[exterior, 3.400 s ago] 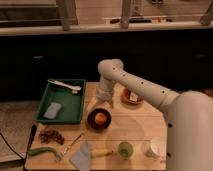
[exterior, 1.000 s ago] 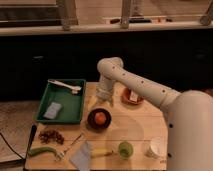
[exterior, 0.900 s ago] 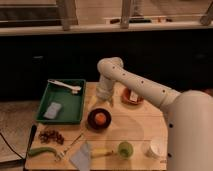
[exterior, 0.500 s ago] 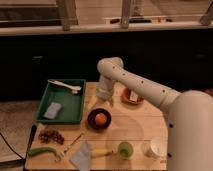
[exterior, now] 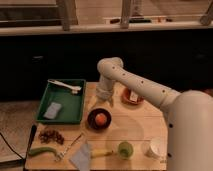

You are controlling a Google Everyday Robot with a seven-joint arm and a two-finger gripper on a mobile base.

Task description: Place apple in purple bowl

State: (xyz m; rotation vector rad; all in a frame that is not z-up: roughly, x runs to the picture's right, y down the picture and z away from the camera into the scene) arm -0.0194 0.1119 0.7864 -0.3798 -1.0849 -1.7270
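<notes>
The apple (exterior: 101,118), small and orange-red, lies inside the purple bowl (exterior: 92,122), a dark round bowl on the wooden table (exterior: 140,130) just right of the green tray. My gripper (exterior: 103,94) hangs at the end of the white arm, just above and behind the bowl's far rim. It holds nothing that I can see.
A green tray (exterior: 70,107) with a white utensil and a pale packet stands at the left. An orange bowl (exterior: 132,97) sits behind right. A banana (exterior: 102,152), green cup (exterior: 125,149), white cup (exterior: 154,148), dark snacks (exterior: 50,135) and a green item (exterior: 42,150) lie along the front.
</notes>
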